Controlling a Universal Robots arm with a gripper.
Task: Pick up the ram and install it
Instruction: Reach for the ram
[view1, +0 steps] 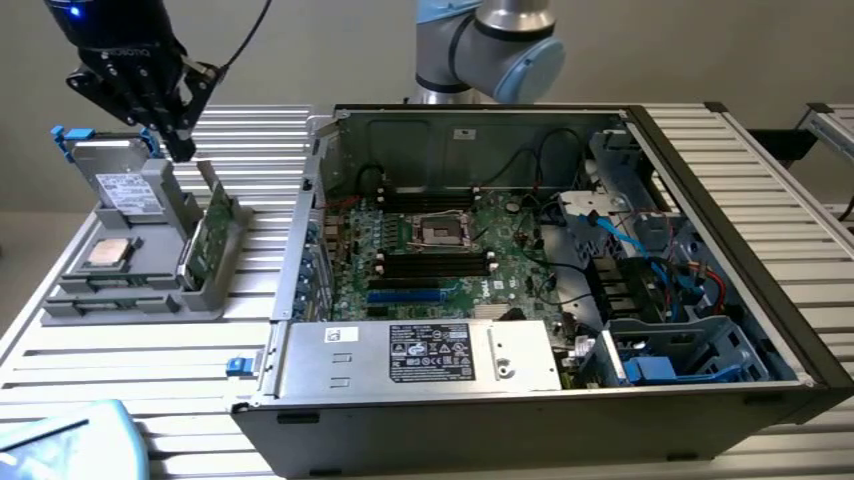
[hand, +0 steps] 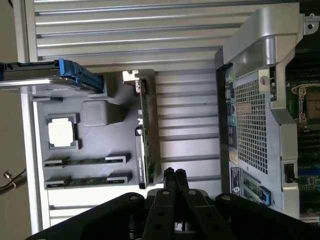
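Note:
Two slim green ram sticks (hand: 82, 161) lie side by side in grooves of a grey parts tray (hand: 100, 112); in the exterior view the ram (view1: 104, 286) sits at the tray's (view1: 134, 305) near end. My gripper (view1: 179, 150) hangs above the tray's far end, over the upright broader green card (view1: 214, 235). Its two fingers are pressed together with nothing between them. In the wrist view the gripper (hand: 174, 174) sits just beside the green card (hand: 145, 145), apart from the ram.
The tray also holds a silver processor (view1: 110, 255) and a drive with blue clips (view1: 127, 185). At the exterior view's right stands the open computer case (view1: 721, 180), with its motherboard (view1: 441, 250), black memory slots (view1: 434, 262) and power supply (view1: 414, 355).

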